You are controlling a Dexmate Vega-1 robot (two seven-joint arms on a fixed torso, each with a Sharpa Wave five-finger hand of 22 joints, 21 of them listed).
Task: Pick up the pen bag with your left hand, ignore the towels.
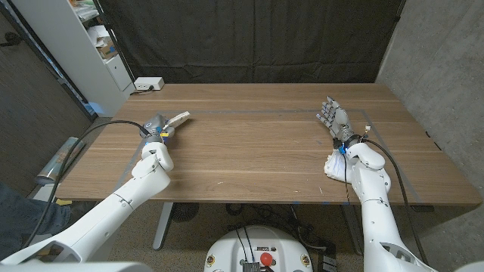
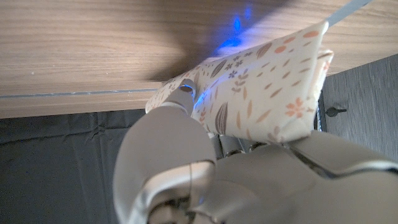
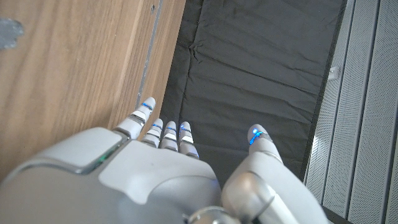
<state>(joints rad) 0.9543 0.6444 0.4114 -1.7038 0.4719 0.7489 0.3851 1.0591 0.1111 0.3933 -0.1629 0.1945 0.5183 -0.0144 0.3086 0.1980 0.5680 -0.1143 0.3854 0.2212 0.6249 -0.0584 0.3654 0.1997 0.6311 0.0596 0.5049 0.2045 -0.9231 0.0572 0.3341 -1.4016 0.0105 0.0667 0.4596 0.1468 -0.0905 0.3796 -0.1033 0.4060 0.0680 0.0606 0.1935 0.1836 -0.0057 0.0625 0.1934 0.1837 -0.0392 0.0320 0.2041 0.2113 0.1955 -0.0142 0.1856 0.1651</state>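
Left hand, wrist view: fingers closed on the pen bag, a cream pouch with a leaf and flower print, thumb pressed on its printed face; the bag stands out past the fingertips toward the wooden table. Head view: left hand near the table's left edge, the pen bag sticking out of it toward the table's middle; whether it has left the tabletop cannot be told.

Right hand: near the right edge, well apart from the bag, fingers straight and a little spread, holding nothing; wrist view agrees, fingertips apart with no object between them.

Towels: a white one by the right wrist.

Status, as judged: grasp done with the correct hand; lift either under way or left to do.
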